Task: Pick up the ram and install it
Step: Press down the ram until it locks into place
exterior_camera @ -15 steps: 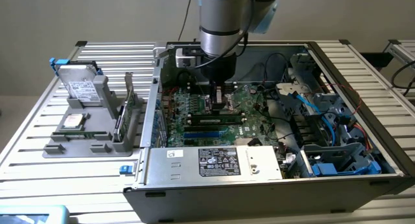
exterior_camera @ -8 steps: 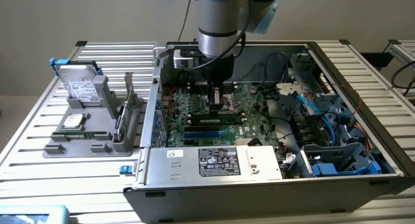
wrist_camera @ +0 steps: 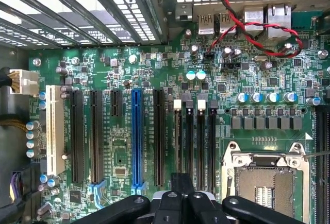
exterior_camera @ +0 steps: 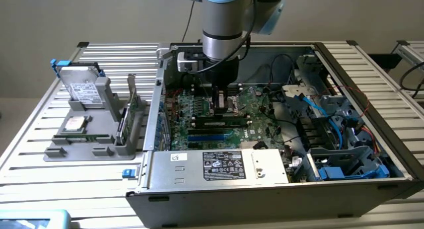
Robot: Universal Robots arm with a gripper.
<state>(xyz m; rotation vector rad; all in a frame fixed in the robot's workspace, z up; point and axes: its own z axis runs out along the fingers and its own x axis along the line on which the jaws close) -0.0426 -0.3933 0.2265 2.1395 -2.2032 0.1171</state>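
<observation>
Hovering with the gripper [exterior_camera: 222, 96] low inside the case [exterior_camera: 265, 201], over the black slots [wrist_camera: 195, 136], likely to line up. Squeezed shut, holding nothing. Seemingly the ram [exterior_camera: 85, 138] standing on edge in the grey tray [exterior_camera: 56, 152], well apart.

The single arm comes down near-vertically from above, its silver and blue wrist segment upright. The black end effector [exterior_camera: 223, 96] points straight down, hanging low; its dark linkage [wrist_camera: 178, 206] shows in the wrist view.
</observation>
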